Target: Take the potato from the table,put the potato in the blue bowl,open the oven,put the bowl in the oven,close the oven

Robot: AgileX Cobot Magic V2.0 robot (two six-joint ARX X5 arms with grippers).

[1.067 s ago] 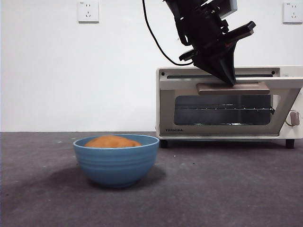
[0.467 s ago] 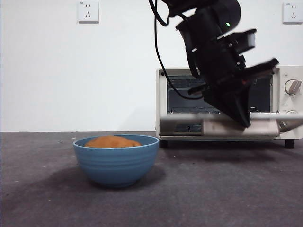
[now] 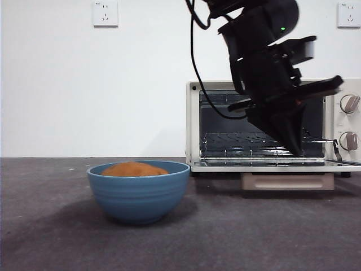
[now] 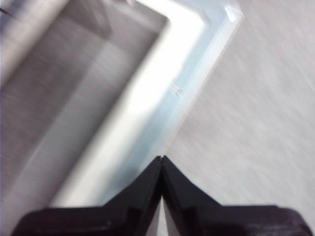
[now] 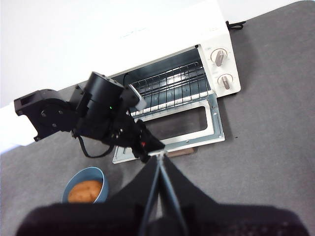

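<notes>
The oven [image 3: 273,125] is seen standing at the back of the dark surface [image 3: 254,231], its door [image 3: 276,164] dropped fully open and lying flat, with the tan handle [image 3: 287,181] hanging below its front edge. The wire rack [image 3: 248,138] inside is exposed. The left gripper [image 3: 294,148] is held just above the open door, its tips pressed together with nothing between them; in the left wrist view [image 4: 161,164] a corner of the door is seen blurred beyond the tips. The blue bowl [image 3: 139,191] is set on the surface, well apart from the oven, and the potato [image 3: 134,169] lies inside it. The right gripper [image 5: 160,162] is held high over the scene, its jaws drawn together and empty.
</notes>
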